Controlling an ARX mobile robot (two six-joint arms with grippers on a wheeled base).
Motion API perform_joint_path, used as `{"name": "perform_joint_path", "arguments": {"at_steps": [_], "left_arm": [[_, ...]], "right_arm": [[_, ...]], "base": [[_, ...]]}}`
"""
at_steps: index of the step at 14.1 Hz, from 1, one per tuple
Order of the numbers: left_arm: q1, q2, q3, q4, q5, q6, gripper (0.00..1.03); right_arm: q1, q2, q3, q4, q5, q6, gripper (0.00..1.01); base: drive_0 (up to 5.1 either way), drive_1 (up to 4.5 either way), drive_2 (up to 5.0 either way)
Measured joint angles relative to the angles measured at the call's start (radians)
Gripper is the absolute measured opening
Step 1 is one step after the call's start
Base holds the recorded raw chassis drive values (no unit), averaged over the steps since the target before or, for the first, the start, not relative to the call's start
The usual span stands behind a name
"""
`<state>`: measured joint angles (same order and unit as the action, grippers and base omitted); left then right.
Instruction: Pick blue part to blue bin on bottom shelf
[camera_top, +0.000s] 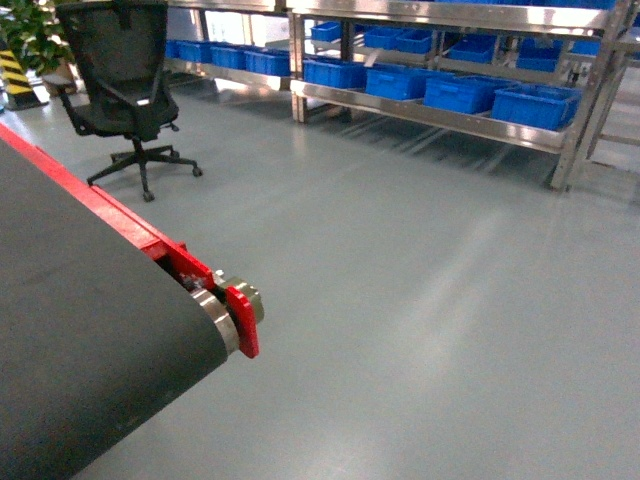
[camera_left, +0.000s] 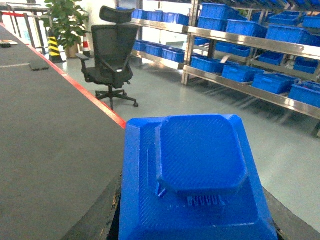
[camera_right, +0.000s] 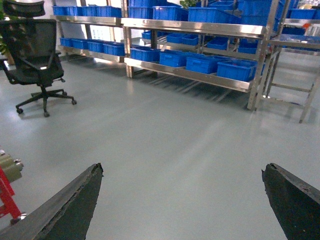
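Grey factory floor runs to the steel rack, whose bottom shelf (camera_top: 430, 115) carries blue bins (camera_top: 536, 105). Right gripper (camera_right: 182, 200) hangs spread wide, empty. Left gripper's jaws are hidden; the blue part (camera_left: 197, 180) fills its view beside the conveyor belt (camera_left: 50, 150).

Grey glossy floor (camera_top: 420, 300), office chair (camera_top: 125, 85)

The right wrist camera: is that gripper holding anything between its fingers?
No. The right gripper stands open, its two dark fingers wide apart with only bare grey floor between them.
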<state>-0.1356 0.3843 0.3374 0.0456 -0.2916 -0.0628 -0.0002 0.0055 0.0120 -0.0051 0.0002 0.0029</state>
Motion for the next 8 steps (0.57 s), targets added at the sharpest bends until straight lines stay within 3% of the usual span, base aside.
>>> {"name": "perform_joint_path", "arguments": {"at_steps": [8], "left_arm": [[0.000, 0.000, 0.000, 0.000, 0.000, 0.000, 0.44]], "right_arm": [[0.000, 0.000, 0.000, 0.000, 0.000, 0.000, 0.98]], "base": [[-1.6, -1.60, -1.6]]}}
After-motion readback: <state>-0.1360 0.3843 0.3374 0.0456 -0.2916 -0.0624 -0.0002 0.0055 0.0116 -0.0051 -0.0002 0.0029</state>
